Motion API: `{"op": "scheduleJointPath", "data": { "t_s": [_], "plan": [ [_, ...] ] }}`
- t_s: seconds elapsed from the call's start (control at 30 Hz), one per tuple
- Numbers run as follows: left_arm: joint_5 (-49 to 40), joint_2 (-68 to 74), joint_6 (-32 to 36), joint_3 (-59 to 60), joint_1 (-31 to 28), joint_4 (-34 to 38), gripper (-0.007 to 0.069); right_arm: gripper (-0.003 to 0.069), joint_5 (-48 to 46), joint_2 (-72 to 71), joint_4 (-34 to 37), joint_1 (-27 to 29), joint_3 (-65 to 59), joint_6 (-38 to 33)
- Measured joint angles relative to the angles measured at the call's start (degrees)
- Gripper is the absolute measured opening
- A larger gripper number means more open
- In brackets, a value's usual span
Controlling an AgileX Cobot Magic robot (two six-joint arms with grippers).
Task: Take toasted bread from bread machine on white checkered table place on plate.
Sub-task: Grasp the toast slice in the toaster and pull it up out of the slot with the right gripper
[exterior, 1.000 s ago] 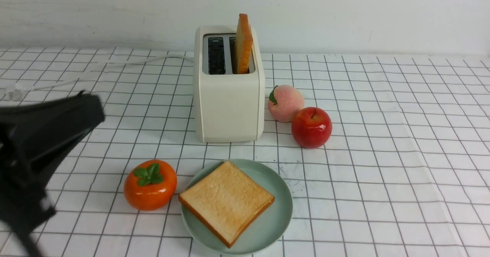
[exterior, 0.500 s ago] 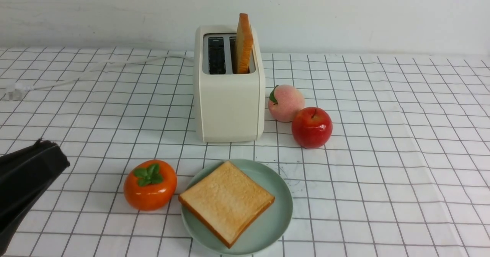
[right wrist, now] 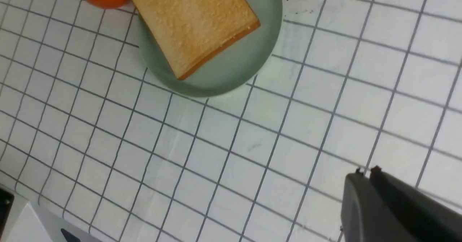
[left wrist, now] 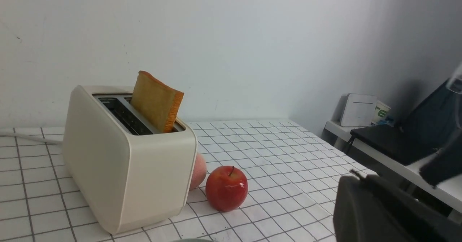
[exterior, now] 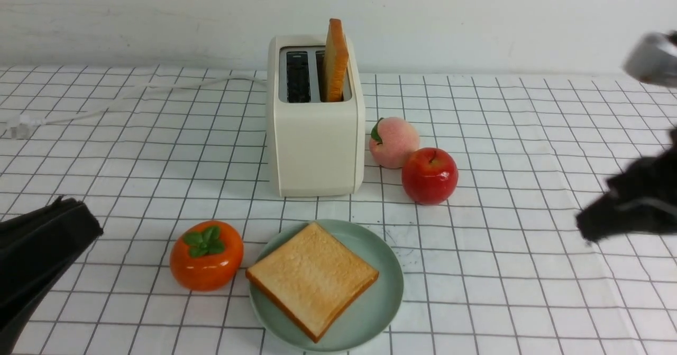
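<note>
**gridcloth_fan:** toasted bread (exterior: 336, 61) status: one slice stands on edge in the right-hand slot of the bread machine (exterior: 316, 148). It pokes well above the top, so there's plenty to pinch from above. The other slice (exterior: 312, 280) lies flat on the plate (exterior: 389, 291), leaving some bare green on the right.

**servo_dad:** And the claws?

**gridcloth_fan:** The left gripper (exterior: 79, 220) is held high at the near left edge of the white checkered table (exterior: 529, 291), fingers pressed together and holding nothing. Looks parked out of the way to me. The right gripper (exterior: 589, 230) is a blur above the cloth on the far right. Its own wrist camera shows both tips together with just a seam between them, and nothing in them.

**servo_dad:** So half done, I'd say. My guess is the right arm takes the slotted slice, since that slot is on its side, but it'd have to spread its fingers first. The peach (exterior: 394, 142) and apple (exterior: 429, 175) sit just beside the toaster on that side, so coming in from above seems safer. The persimmon (exterior: 207, 254) crowds the plate's left rim, so I'd drop the slice toward the right.
</note>
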State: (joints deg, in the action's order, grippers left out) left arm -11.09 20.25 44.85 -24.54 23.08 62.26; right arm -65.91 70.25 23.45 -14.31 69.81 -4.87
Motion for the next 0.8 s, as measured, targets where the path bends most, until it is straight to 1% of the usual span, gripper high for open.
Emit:
{"op": "scheduleJointPath", "data": {
  "t_s": [0.07, 0.1, 0.2, 0.23, 0.27, 0.3, 0.33, 0.37, 0.43, 0.47, 0.5, 0.53, 0.57, 0.6, 0.67, 0.73, 0.8],
  "plan": [
    [-0.6, 0.0, 0.0, 0.0, 0.0, 0.0, -0.0013, 0.0034, 0.9, 9.1, -5.9, -6.6, 10.2, 3.8],
    [-0.6, 0.0, 0.0, 0.0, 0.0, 0.0, -0.0013, 0.0034, 1.0, 12.5, -8.4, -8.6, 15.6, 5.5],
    [-0.6, 0.0, 0.1, 0.0, 0.0, 0.0, -0.0013, 0.0038, 1.1, 19.1, -11.6, -11.5, 24.7, 8.0],
    [-0.7, 0.0, 0.2, 0.0, 0.0, 0.0, -0.0013, 0.0046, 1.1, 24.2, -13.0, -12.8, 30.9, 9.6],
    [-0.8, 0.0, 0.2, 0.0, 0.0, 0.0, -0.0013, 0.0059, 0.9, 27.3, -13.6, -13.3, 35.2, 10.8],
    [-0.8, 0.0, 0.2, 0.0, 0.0, 0.0, -0.0013, 0.0064, 0.9, 28.6, -13.8, -13.5, 36.8, 11.1],
    [-0.8, 0.0, 0.3, 0.0, 0.0, 0.0, -0.0013, 0.0094, 0.4, 32.9, -13.9, -14.0, 42.5, 11.9],
    [-0.8, 0.0, 0.3, 0.0, 0.0, 0.0, -0.0013, 0.0117, 0.3, 35.4, -13.9, -14.2, 45.6, 12.3],
    [-0.8, 0.0, 0.3, 0.0, 0.0, 0.0, -0.0013, 0.0206, 0.2, 42.2, -13.8, -14.5, 54.3, 13.6],
    [-0.8, 0.0, 0.3, 0.0, 0.0, 0.0, -0.0013, 0.0216, 0.2, 42.8, -13.8, -14.6, 55.1, 13.7],
    [-0.8, 0.0, 0.4, 0.0, 0.0, 0.0, -0.0013, 0.0309, 0.2, 48.0, -13.8, -14.6, 62.2, 14.9],
    [-0.8, 0.0, 0.4, 0.0, 0.0, 0.0, -0.0013, 0.0363, 0.2, 50.8, -13.8, -14.6, 66.1, 15.4],
    [-0.8, 0.0, 0.4, 0.0, 0.0, 0.0, -0.0013, 0.0374, 0.2, 51.3, -13.8, -14.6, 66.8, 15.4],
    [-0.8, 0.0, 0.4, 0.0, 0.0, 0.0, -0.0013, 0.0444, 0.2, 54.9, -13.8, -14.6, 71.7, 15.9],
    [-0.8, 0.0, 0.4, 0.0, 0.0, 0.0, -0.0013, 0.0524, 0.1, 59.1, -14.0, -14.6, 77.3, 16.8],
    [-0.8, 0.0, 0.4, 0.0, 0.0, 0.0, -0.0013, 0.0564, 0.2, 62.2, -15.3, -14.6, 81.0, 18.1],
    [-0.8, 0.0, 0.4, 0.0, 0.0, 0.0, -0.0013, 0.0570, 0.9, 63.6, -17.5, -14.7, 82.0, 19.0]
  ]
}}
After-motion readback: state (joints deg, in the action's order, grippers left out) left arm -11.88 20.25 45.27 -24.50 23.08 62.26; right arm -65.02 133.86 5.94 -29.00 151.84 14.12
